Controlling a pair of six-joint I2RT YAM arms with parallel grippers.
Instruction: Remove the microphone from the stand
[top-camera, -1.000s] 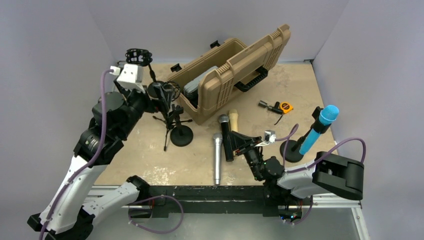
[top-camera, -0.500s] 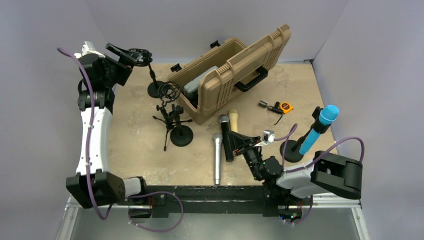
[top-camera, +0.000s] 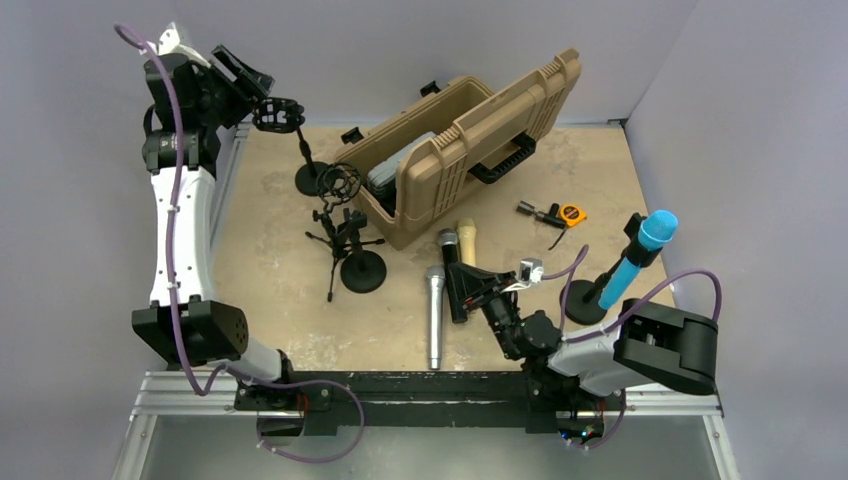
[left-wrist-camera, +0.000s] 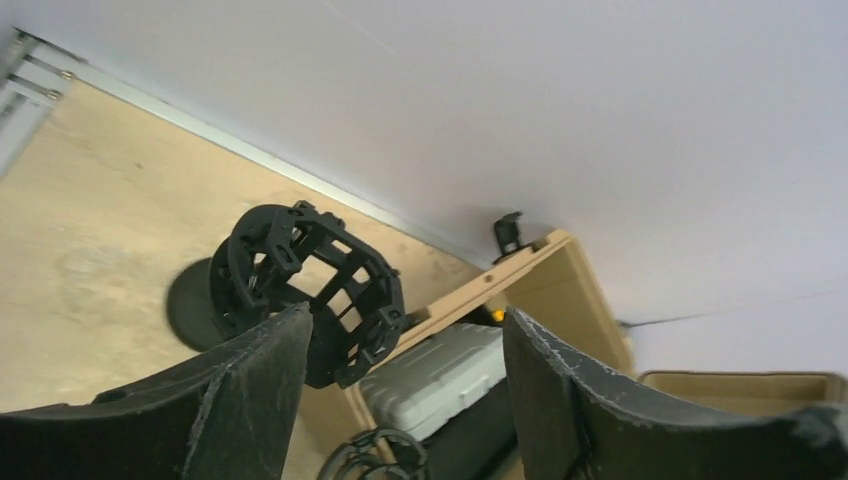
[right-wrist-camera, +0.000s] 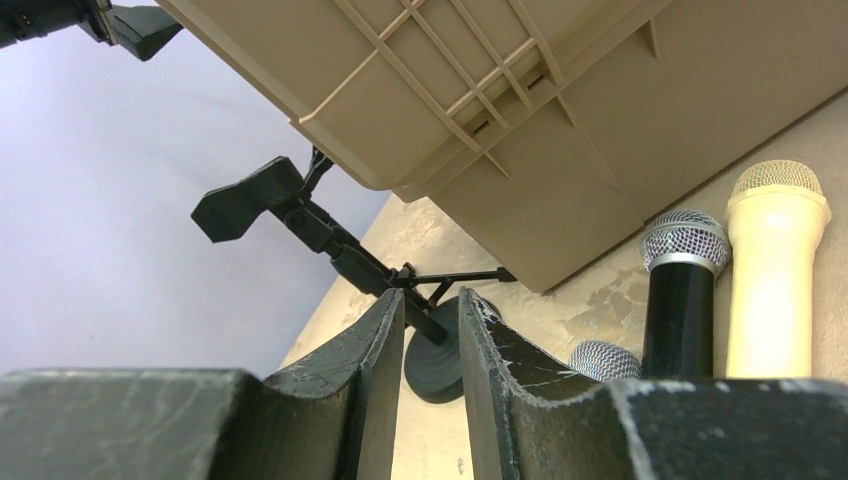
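Note:
A blue microphone (top-camera: 637, 258) leans in the clip of a black round-based stand (top-camera: 581, 302) at the table's right side. Neither gripper touches it. My left gripper (top-camera: 258, 88) is raised at the back left corner, open and empty, its tips just beside a black shock-mount ring (top-camera: 278, 113) on a thin stand. In the left wrist view that ring (left-wrist-camera: 300, 275) sits by the left finger, outside the gap of the gripper (left-wrist-camera: 405, 330). My right gripper (top-camera: 462, 285) lies low near the middle front, open a little with nothing in it.
An open tan case (top-camera: 470, 140) stands at the back centre. Silver (top-camera: 435, 315), black (top-camera: 452, 275) and cream (top-camera: 467, 240) microphones lie in front of it. A tripod and a round-based stand (top-camera: 352, 250) are left of the case. A tape measure (top-camera: 570, 213) lies right.
My left arm has swung from above the stands up to the back left corner, and its jaws have narrowed somewhat. The right gripper has shifted slightly left, still open a little.

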